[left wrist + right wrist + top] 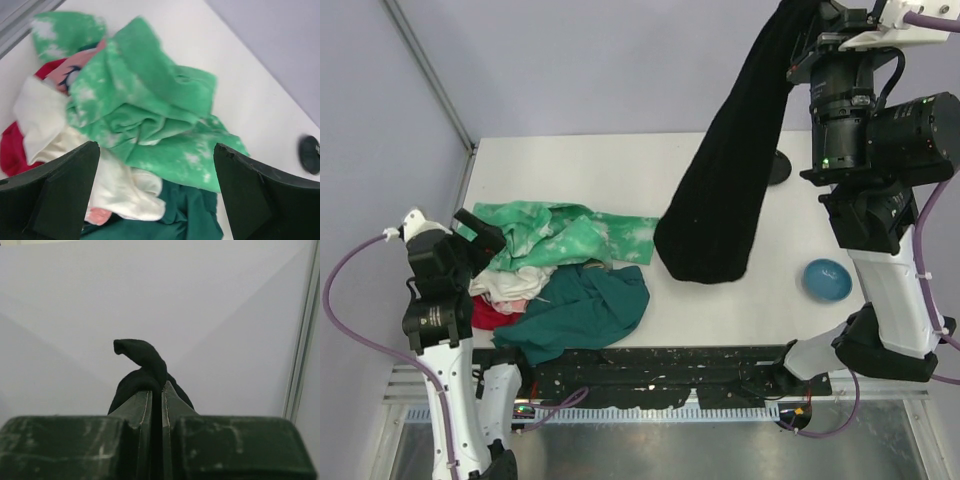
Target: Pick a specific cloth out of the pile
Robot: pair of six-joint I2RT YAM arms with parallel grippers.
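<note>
My right gripper (156, 387) is pressed together on the top end of the black cloth (720, 190). In the wrist view a small fold of fabric sticks up just past the fingertips, and the rest drops away beneath the jaws. From the overhead camera, the cloth hangs as 1 long, limp column from the raised claw. Its long axis slants in that view from the upper right down to the lower left. The wide, rounded bottom end points toward the table (620, 160), and I cannot tell whether that end touches the surface. The cloth is clear of the pile (560, 285), its bottom end just right of the tie-dye piece (570, 235) and well left of the blue bowl (827, 280). My left gripper (156, 150) is spread wide with nothing between its 2 fingers. It hovers over the left side of the pile, looking down on green tie-dye, white, red and dark teal (585, 310) fabric.
</note>
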